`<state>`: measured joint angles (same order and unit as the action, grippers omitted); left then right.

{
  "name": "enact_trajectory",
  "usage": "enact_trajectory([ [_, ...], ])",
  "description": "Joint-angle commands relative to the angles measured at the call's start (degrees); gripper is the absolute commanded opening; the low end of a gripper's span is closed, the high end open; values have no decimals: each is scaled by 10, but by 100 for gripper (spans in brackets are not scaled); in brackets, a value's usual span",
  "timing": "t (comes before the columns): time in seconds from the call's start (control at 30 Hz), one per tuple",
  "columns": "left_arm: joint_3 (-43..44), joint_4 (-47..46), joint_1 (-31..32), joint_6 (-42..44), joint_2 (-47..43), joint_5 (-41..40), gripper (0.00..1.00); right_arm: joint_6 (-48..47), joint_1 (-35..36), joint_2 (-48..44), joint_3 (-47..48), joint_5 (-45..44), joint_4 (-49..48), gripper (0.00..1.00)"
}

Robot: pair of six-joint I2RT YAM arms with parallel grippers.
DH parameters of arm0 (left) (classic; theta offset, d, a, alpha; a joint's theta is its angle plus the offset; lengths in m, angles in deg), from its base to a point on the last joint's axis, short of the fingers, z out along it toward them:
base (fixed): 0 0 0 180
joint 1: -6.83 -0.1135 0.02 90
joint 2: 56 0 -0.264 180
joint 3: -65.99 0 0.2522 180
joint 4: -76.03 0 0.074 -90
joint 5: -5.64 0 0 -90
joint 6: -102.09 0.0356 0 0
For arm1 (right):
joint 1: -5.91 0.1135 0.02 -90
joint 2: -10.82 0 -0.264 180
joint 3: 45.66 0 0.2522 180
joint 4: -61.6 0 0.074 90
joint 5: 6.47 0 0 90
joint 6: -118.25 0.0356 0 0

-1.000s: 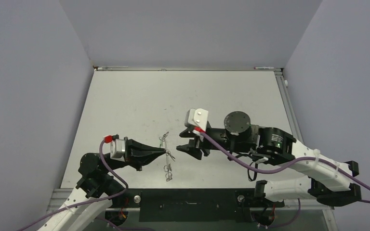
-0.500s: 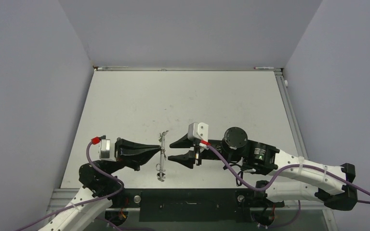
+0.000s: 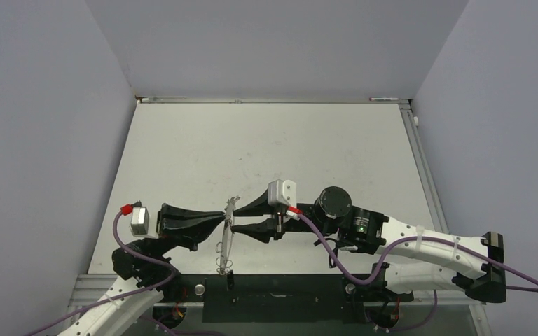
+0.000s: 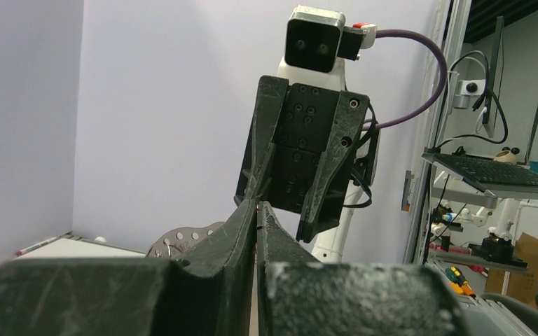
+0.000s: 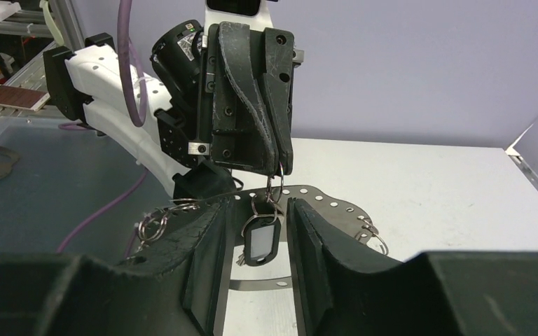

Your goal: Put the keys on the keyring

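I am pinching the keyring (image 5: 273, 187) in my clamped left gripper (image 5: 278, 166); my right gripper (image 5: 256, 210) is straddling its dangling tag (image 5: 261, 241), jaws parted.

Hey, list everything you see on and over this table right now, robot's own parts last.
key tag: one, black frame with pale window, hanging between the right jaws.
small ring: one, silvery, joins the tag to the left gripper's tip.
perforated plate: one, silvery, behind the tag.
split rings: at least two, silvery, either side of the tag.
keys: none clearly told apart.
table: one, off-white, beneath everything.
left gripper: one, black, shut on the small ring.
right gripper: one, black, jaws open either side of the key tag.
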<state>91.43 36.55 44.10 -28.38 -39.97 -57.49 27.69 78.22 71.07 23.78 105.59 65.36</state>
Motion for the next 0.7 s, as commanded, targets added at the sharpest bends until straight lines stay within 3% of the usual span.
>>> enact_trajectory([
  [0.0, -4, -73, -3, -23, -1, -29, 0, 6, -5, 19, 15, 27, -61, 34],
  [0.67, -17, -101, -3, -32, 8, -37, 0, 43, -12, 49, 9, 42, -110, 24],
])
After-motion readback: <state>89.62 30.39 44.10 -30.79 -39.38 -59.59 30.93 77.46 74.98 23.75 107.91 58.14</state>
